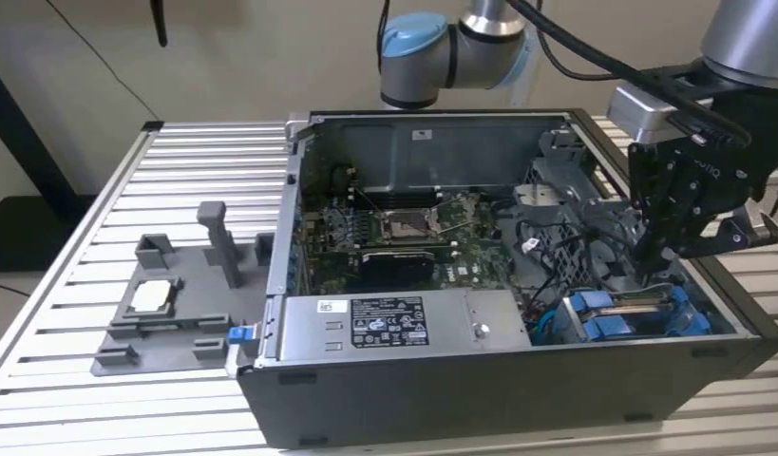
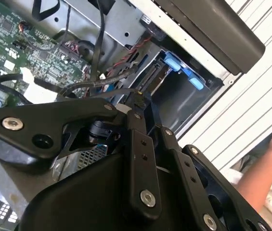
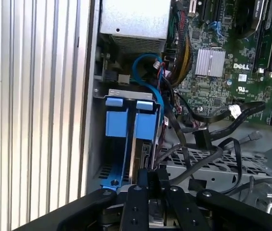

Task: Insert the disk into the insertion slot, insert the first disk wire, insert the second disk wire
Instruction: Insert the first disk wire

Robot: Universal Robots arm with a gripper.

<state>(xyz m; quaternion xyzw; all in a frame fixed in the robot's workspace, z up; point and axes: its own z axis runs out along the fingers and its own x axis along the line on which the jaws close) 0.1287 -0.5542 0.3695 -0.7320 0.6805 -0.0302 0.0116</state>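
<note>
Blue-framed disk (image 3: 144,127), grey metal insertion slot (image 3: 124,92)

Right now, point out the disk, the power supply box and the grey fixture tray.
The disk (image 1: 599,316), exterior view, on its blue carrier end.
The power supply box (image 1: 389,323), exterior view, on its sticker.
The grey fixture tray (image 1: 173,337), exterior view, on its bare base.

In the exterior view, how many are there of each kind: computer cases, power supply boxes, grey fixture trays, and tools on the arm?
computer case: 1
power supply box: 1
grey fixture tray: 1
tool: 1
Total: 4
</note>
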